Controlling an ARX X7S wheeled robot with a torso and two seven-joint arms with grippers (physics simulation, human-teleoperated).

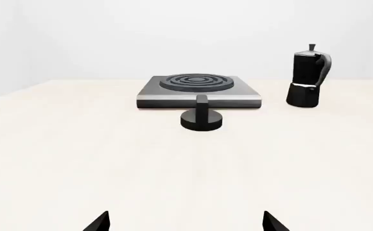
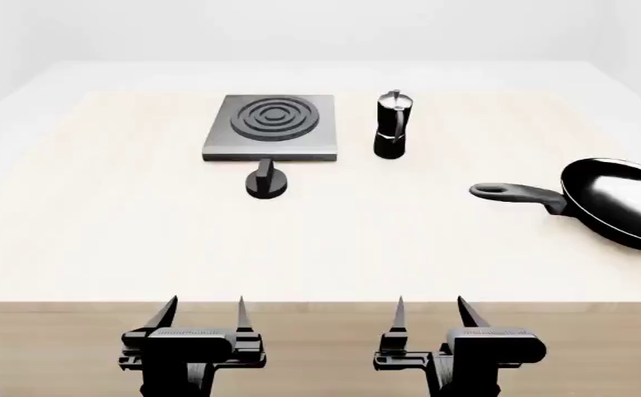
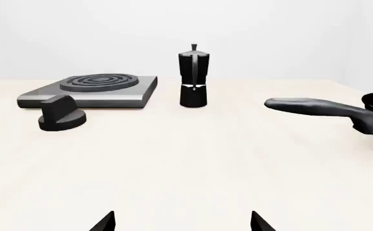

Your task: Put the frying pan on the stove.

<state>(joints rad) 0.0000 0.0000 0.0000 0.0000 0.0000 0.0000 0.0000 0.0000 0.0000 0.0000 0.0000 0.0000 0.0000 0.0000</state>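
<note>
The frying pan (image 2: 624, 203) lies on the table at the far right, glossy black, its long handle (image 2: 515, 194) pointing left; the right wrist view shows the handle (image 3: 315, 107) and a bit of the rim. The stove (image 2: 271, 126), a grey square plate with dark ring burner, sits at the back left of centre, and shows in the left wrist view (image 1: 199, 91) and the right wrist view (image 3: 90, 90). My left gripper (image 2: 205, 313) and right gripper (image 2: 429, 311) are both open and empty at the table's front edge, far from the pan and the stove.
A small black round knob (image 2: 265, 182) stands just in front of the stove. A black-and-silver moka pot (image 2: 392, 124) stands right of the stove. The light wooden table (image 2: 132, 240) spans the view, its front edge just beyond my grippers.
</note>
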